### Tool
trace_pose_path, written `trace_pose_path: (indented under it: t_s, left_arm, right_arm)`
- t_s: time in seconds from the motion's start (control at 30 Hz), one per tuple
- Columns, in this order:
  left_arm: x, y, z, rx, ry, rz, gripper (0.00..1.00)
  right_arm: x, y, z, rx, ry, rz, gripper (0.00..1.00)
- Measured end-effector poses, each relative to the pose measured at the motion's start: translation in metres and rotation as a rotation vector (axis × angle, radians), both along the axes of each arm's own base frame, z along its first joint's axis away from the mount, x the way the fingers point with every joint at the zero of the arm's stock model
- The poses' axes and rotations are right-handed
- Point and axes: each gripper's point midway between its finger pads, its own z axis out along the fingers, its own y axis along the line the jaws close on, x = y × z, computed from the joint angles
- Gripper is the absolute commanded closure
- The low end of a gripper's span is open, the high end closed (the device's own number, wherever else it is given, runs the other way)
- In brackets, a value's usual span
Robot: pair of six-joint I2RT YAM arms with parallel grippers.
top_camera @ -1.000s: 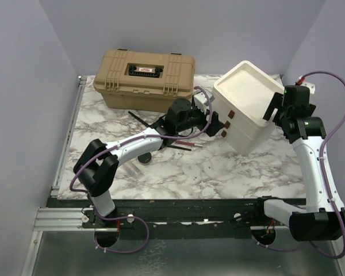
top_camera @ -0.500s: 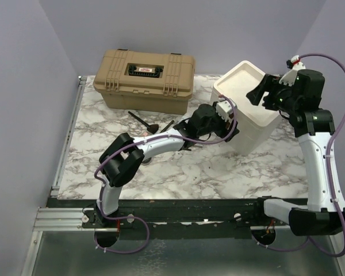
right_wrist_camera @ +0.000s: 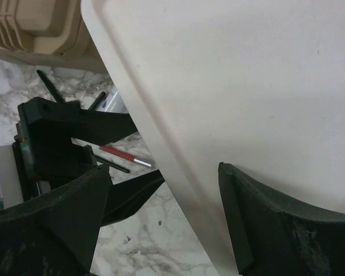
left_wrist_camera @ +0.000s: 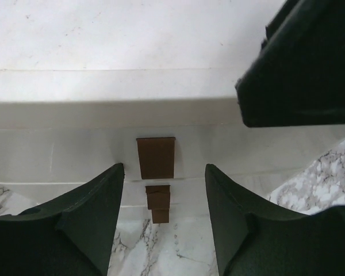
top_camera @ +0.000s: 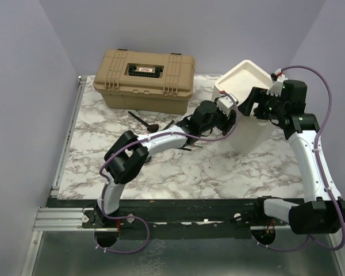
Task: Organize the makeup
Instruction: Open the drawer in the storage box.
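Nearest the arm bases, bare marble table is seen. Farther in, the makeup is scattered on the marble between the tan case and the left arm. A black brush with a flared head is laid just in front of the case. In the right wrist view, a red stick with a silver tip is found beside a thin black one, both lying flat and partly hidden by the left arm.

The left gripper is held before the front of the white box, with its fingers set apart and nothing clamped. Three brown drawer handles are framed in the gap, one above the other.

The right gripper is placed over the box's top edge. Its fingers are spread wide, with the rim passing between them and no grip seen.

At the back, the tan case is kept shut. A black panel with a small red and white label is set in its lid, but the writing cannot be read.
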Motion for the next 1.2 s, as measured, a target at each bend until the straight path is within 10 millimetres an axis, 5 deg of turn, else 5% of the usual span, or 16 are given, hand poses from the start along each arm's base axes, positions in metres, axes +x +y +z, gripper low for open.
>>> trace_pose_path:
  t_s: [0.37,0.6,1.2]
  left_arm:
    - [0.016,-0.001,0.000,0.022,0.007,0.033,0.69]
    - [0.016,-0.004,-0.001,0.014,0.027,0.029,1.00]
    - [-0.009,-0.010,0.000,-0.029,0.083,-0.039,1.00]
  right_arm:
    - [0.003,-0.012,-0.010,-0.042,-0.035,-0.058,0.16]
    - [0.006,-0.022,-0.011,-0.070,-0.038,-0.110,0.16]
    - [0.006,-0.045,-0.012,-0.112,-0.044,-0.250,0.16]
